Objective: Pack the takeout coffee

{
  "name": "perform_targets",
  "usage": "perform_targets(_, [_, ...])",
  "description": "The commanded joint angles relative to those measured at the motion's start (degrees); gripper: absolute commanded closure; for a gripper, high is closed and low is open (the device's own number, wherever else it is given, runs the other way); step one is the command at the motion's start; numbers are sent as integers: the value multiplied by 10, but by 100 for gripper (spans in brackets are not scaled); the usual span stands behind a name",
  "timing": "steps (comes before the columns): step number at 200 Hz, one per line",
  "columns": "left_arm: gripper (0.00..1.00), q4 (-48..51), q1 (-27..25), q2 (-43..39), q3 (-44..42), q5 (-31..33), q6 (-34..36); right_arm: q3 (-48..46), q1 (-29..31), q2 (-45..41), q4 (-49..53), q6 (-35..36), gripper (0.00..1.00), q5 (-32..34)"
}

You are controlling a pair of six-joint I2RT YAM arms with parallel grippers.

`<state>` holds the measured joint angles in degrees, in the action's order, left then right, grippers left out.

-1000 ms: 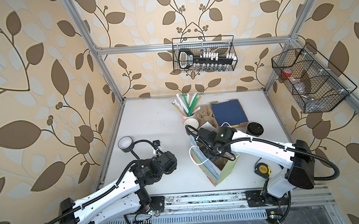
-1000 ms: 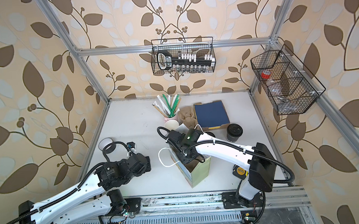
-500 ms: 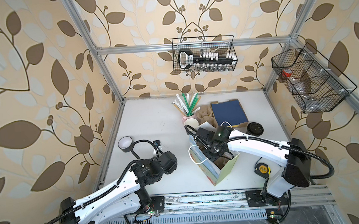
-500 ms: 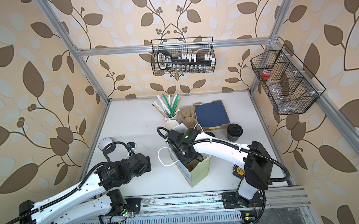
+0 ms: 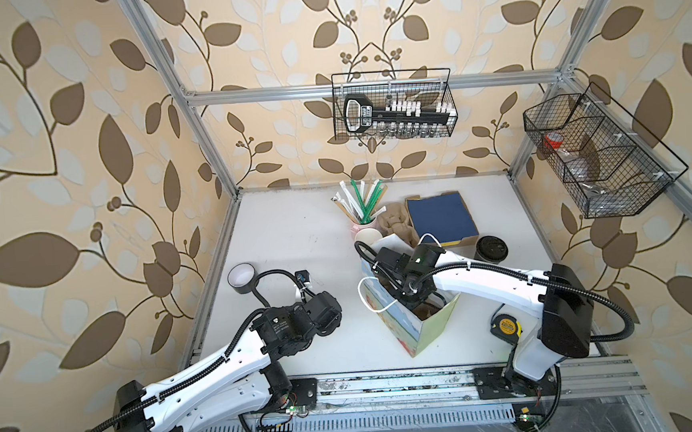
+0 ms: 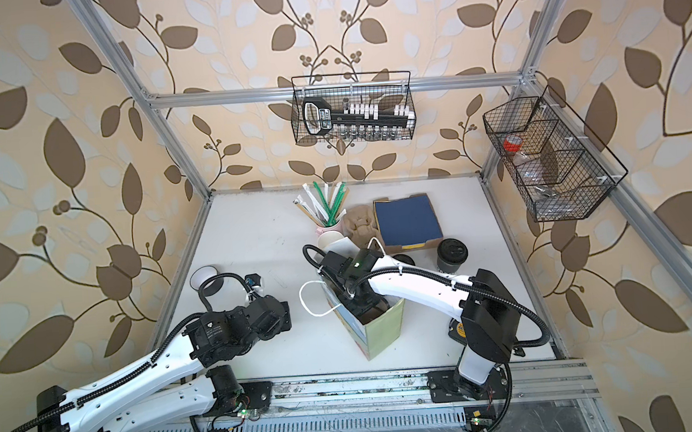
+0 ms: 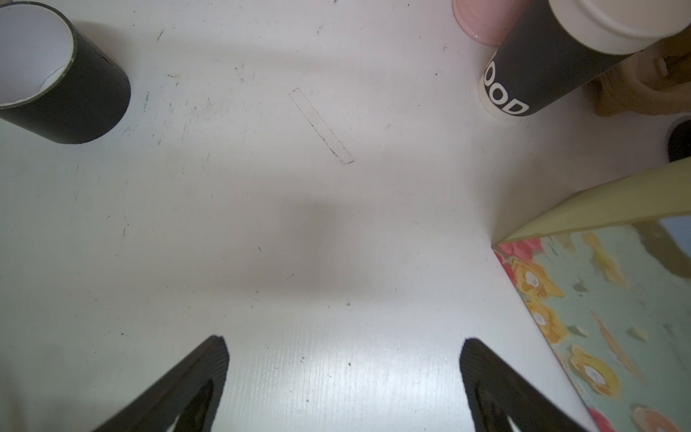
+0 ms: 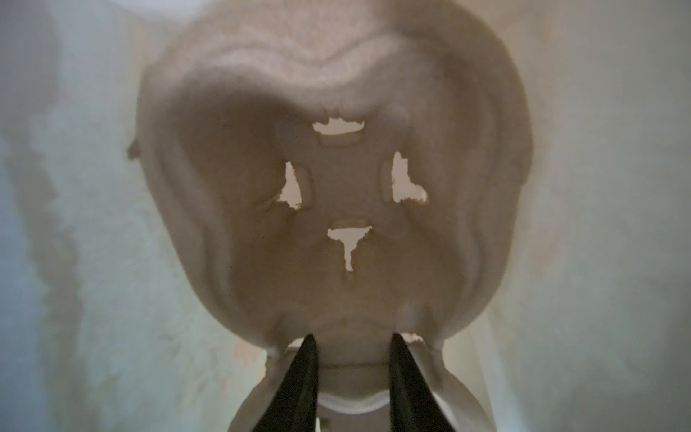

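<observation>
Down inside the paper bag, the right gripper is pinched on the raised middle rib of a moulded pulp cup carrier. Its fingers sit narrowly apart with the rib between them. Holding the carrier by its centre probably keeps it level as it settles toward the bottom of the bag, so that the round pocket faces up to take a cup. The bag stands upright in the middle of the table with its mouth open, which lets the arm reach in from the right.

The left gripper hangs over bare table to the left of the bag, jaws spread wide and empty. I judge it is waiting for a cup.

The coffee cup, black with white lettering, stands upright and without a lid on the far side of the bag, just beside the pink cup of straws. A short black cylinder, white inside, stands alone at the far left, well apart from the bag. The coffee cup is not in the bag, so the carrier seems to be the step in hand.
</observation>
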<state>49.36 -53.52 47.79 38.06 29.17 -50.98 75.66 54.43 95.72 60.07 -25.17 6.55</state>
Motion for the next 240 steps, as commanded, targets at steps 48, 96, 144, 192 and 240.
perform_targets(48, [1,1,7,-3,5,28,0,-21,-1,-1,0,3,73,3])
perform_targets(96, [1,1,7,-2,7,30,0,-35,9,-27,-8,-10,71,9])
perform_targets(144, [1,1,6,-2,6,32,0,-78,7,-37,-37,-15,71,-7])
perform_targets(192, [1,3,7,-3,7,34,-1,-108,7,-47,-71,-9,70,-22])
perform_targets(240, [1,3,7,-1,8,36,-1,-142,5,-49,-95,-16,69,-25])
